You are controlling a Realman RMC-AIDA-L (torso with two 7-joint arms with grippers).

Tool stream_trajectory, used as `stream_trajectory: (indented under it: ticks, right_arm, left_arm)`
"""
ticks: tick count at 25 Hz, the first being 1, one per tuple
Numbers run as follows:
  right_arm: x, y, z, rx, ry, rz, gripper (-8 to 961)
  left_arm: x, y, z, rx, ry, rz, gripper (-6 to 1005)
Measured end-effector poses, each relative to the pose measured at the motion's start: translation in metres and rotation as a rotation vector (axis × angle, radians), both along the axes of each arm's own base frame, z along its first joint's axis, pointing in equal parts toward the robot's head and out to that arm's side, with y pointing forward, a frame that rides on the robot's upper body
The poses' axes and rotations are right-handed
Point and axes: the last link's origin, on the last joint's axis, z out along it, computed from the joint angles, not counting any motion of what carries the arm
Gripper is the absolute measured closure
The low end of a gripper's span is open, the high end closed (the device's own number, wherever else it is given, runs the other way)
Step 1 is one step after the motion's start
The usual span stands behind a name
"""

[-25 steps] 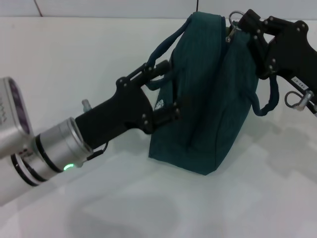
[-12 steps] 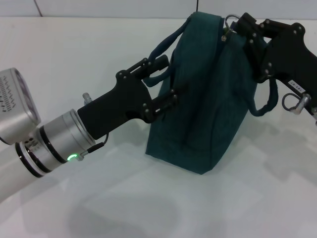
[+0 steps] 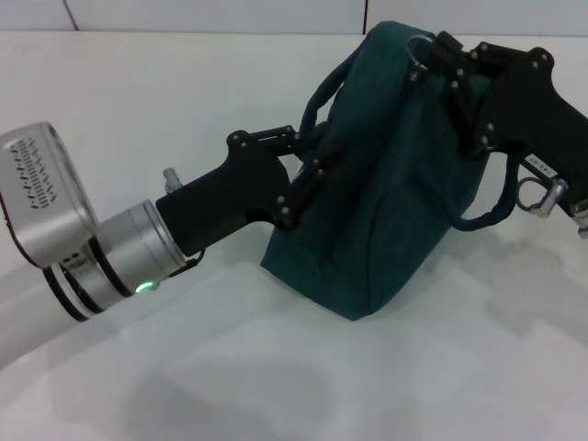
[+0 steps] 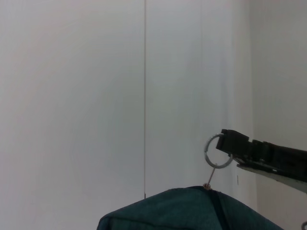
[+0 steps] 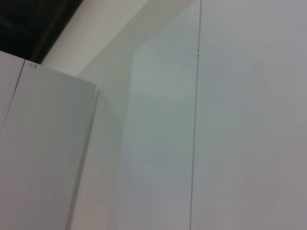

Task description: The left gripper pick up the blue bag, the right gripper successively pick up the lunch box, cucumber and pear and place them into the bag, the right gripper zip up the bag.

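The blue bag (image 3: 395, 184) stands tilted on the white table, its top closed as far as I can see. My left gripper (image 3: 308, 170), black with a silver wrist, is closing on the bag's near side by one looped handle (image 3: 317, 96). My right gripper (image 3: 434, 53), all black, is at the bag's top, shut on the metal ring pull (image 3: 418, 46) of the zipper. In the left wrist view the ring pull (image 4: 216, 151) stands up from the bag (image 4: 192, 211), held by the right gripper's fingertip (image 4: 235, 141). Lunch box, cucumber and pear are out of view.
The white table (image 3: 184, 83) stretches around the bag. The bag's second handle (image 3: 491, 213) hangs under the right arm, beside a small metal ring fitting (image 3: 537, 195). The right wrist view shows white wall panels (image 5: 216, 120) and a black area at top left.
The bag has tipped further, its top moving right and its base sliding left. My left arm has shifted slightly. My right gripper and the ring pull have shifted slightly left.
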Motion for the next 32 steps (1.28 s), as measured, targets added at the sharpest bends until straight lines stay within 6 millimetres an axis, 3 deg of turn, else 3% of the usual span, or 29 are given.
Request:
stream_trajectory:
  ticks: [3,9,20,32]
  right_arm:
    - [0.0,0.0,0.0,-0.001,-0.001,-0.001,937]
    - [0.0,-0.003,-0.003,-0.025,0.006,0.001,937]
    - [-0.013,-0.013,-0.013,-0.088,0.062,0.037,937]
    - [0.02,-0.005,0.002,-0.086,0.146,-0.147,938]
  left_arm:
    - [0.001,0.001,0.0,0.015,0.011,-0.016,750]
    - [0.003,0.0,0.0,0.02,0.021,-0.04,935]
    - [-0.012,-0.012,0.02,0.153,0.051,-0.086,937]
    - [-0.024,-0.009,0.021,0.203,0.104,-0.038,938]
